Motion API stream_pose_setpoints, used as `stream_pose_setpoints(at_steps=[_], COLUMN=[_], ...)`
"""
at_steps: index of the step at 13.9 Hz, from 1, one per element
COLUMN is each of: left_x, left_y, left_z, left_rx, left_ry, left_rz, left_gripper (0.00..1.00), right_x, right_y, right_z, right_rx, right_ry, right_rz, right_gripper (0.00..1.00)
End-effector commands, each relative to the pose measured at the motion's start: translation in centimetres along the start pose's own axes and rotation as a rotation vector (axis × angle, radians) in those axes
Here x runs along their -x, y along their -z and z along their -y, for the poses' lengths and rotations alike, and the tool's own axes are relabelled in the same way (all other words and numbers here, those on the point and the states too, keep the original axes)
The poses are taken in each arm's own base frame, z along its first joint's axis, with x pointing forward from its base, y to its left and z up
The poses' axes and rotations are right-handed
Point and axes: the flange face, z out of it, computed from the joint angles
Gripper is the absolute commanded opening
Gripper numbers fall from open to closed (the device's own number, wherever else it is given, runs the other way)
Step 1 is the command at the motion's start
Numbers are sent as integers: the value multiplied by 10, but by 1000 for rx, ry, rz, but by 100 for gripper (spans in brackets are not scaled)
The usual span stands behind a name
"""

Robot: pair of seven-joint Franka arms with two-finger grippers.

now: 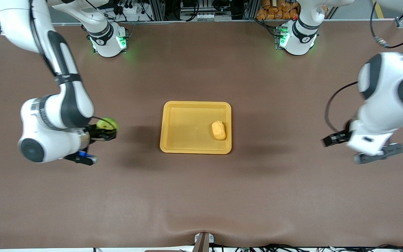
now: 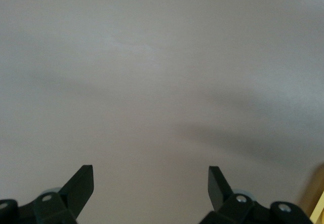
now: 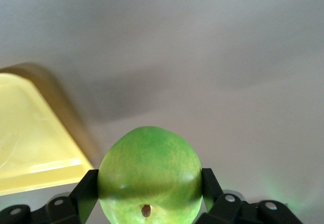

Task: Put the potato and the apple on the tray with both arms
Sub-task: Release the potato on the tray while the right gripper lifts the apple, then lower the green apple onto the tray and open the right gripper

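Gripping apple (image 3: 148,176), right pincer (image 3: 147,188) beside tray (image 1: 187,143)

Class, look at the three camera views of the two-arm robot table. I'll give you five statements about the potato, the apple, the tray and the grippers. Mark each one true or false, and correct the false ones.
1. The potato lies on the tray. True.
2. The apple also rests on the tray. False: the right gripper holds it in the air over the bare table, toward the right arm's end.
3. The left gripper is open and holds nothing. True.
4. The potato sits at the tray's middle. False: it lies by the rim toward the left arm's end.
5. The left gripper is over the tray. False: it is over the bare table beside it.
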Motion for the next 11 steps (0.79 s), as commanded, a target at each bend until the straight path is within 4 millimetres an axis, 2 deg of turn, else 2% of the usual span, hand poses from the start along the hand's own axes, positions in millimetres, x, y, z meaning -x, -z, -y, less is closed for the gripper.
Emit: stream_pose_setpoints(at_steps=[1, 3, 4, 7, 10, 11], left_x=[24, 52, 62, 70, 71, 72], left_y=[35, 55, 60, 72, 94, 101], left_z=[50, 61, 64, 62, 66, 67], left_rx=[87, 99, 98, 109, 129, 134], left_ry=[2, -33, -62, -192, -276, -294], left_rz=[3, -14, -19, -22, -9, -4], left_gripper=[100, 100, 100, 100, 100, 100], right_x=[18, 25, 33, 53, 59, 57], right_y=[6, 4, 0, -18, -36, -42], right_z=[30, 54, 73, 124, 145, 145], right_rx=[-33, -44, -42, -52, -64, -66], right_ry=[-27, -37, -24, -64, -66, -69], right_rz=[-30, -71, -93, -155, -194, -199], right_gripper=[0, 0, 0, 0, 0, 0])
